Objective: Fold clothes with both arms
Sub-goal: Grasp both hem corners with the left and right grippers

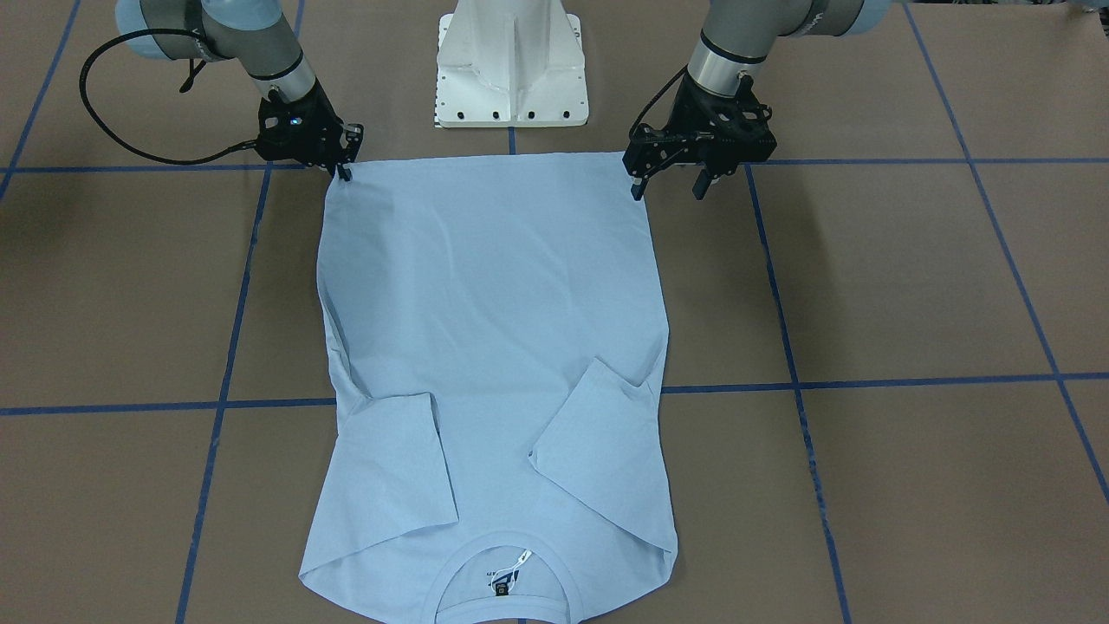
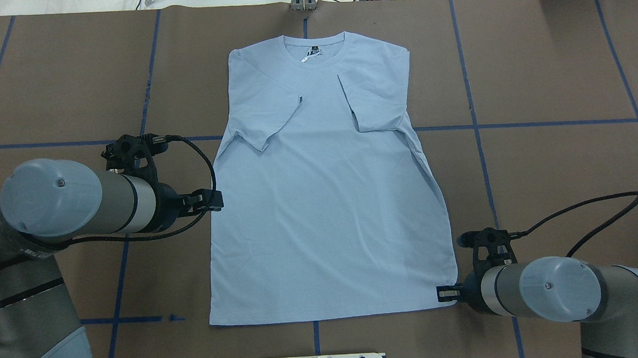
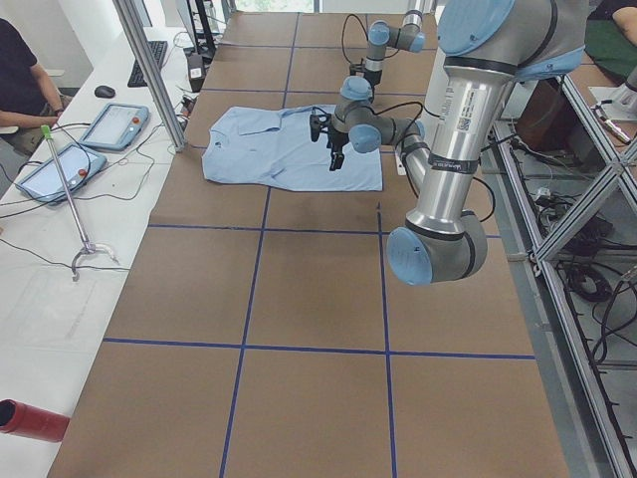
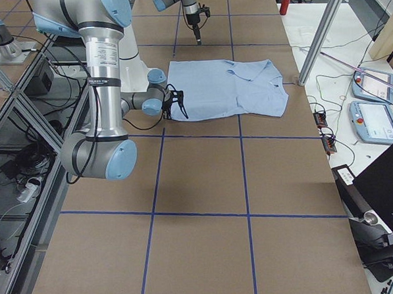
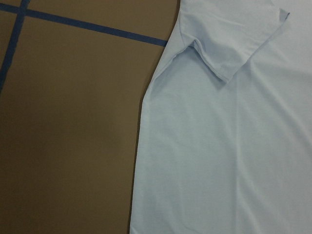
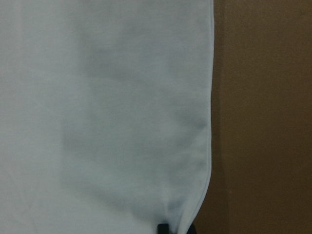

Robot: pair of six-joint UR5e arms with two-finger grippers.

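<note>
1. Right gripper sits low at the hem corner of the T-shirt on my right side. Its fingers are still closing on the fabric edge, and my right wrist view shows cloth puckering at a dark fingertip.
2. Left gripper has its jaws wide apart and holds nothing. It hangs above the shirt's edge on my left side. My left wrist view looks down from height on the shirt edge and one sleeve, with no fingers in it.
3. T-shirt lies flat on the brown table, hem nearest my base and collar far. Both sleeves are folded in over the body.
4. Step, as I judge it: the sleeves are done, and I'm taking both hem corners for the hem-to-collar fold. One corner is just being taken, the other not yet.
5. Next move calls for my left gripper to drop onto its hem corner and close on both layers. Then both arms should lift evenly and carry the hem toward the collar, keeping it level so the fold isn't skewed.
</note>
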